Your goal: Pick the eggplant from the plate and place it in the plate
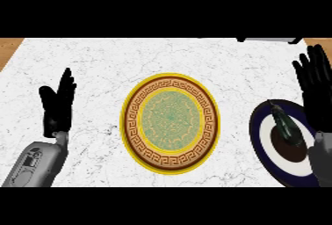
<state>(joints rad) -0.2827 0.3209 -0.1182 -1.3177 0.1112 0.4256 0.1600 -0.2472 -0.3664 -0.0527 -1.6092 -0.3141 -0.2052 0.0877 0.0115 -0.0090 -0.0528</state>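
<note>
Reaching step: the eggplant (285, 125) lies on the navy plate (259, 134) at three o'clock. The right hand (315, 83), fingers straight and spread, is just beside it and probably must next descend and curl round it. The left hand (57, 105) rests spread at nine o'clock.

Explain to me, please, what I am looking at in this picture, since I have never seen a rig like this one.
This is a single picture, taken as if from a humanoid robot's head looking steeply down at a white marble counter. The two grey forearms coming in from the bottom end in black hands. The left hand rests open at the left, fingers up. The right hand is open at the right edge, beside the far-right plate. Two plates lie on the counter: a yellow plate with a brown patterned band in the middle, bare, and a dark blue plate at the right. A dark eggplant lies on the blue plate. Neither hand holds anything.
</note>
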